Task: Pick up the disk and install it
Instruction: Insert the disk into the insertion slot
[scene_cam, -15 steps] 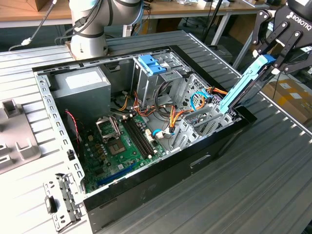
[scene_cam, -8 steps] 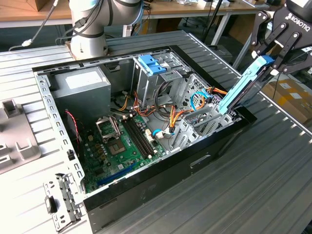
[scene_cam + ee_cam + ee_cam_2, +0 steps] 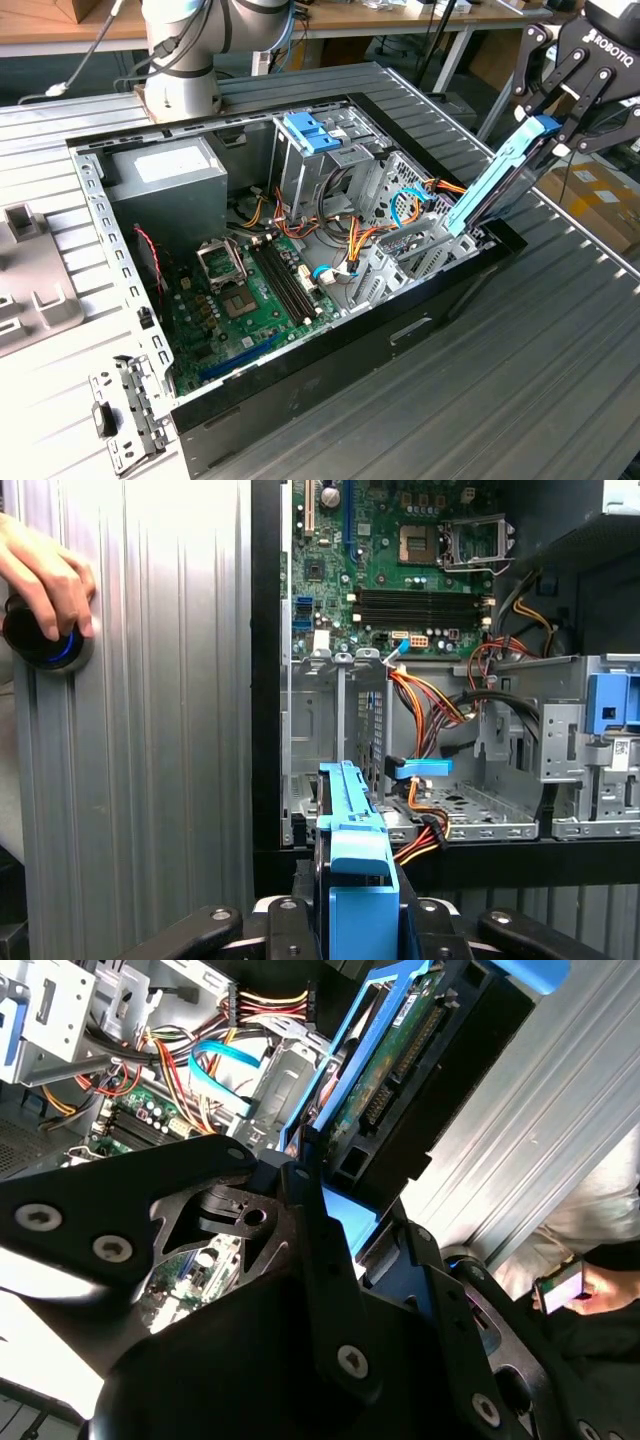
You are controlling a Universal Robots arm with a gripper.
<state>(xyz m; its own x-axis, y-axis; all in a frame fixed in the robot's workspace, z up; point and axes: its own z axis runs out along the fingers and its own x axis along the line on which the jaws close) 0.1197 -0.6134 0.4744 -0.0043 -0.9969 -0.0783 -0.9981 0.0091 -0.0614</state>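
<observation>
The disk [image 3: 497,180] has been picked up and is held tight at its blue end by the gripper [image 3: 556,128], which is closed on it. It is tilted over the edge of the open computer case [image 3: 330,350], its low end near the metal drive bay [image 3: 425,245]. It is not yet pushed into place, so the installing part is not done.

The worktop [image 3: 560,360] is a ribbed grey metal surface of long parallel slats, running under and around everything set on it. Behind it, along the far edge of the exterior view, stands a wooden table [image 3: 60,30] with pale metal legs [image 3: 452,50]. Cardboard boxes [image 3: 590,195] sit low beyond the worktop at the exterior view's right. Bright, even light falls across the slats, giving pale sheen on the ridges.
</observation>
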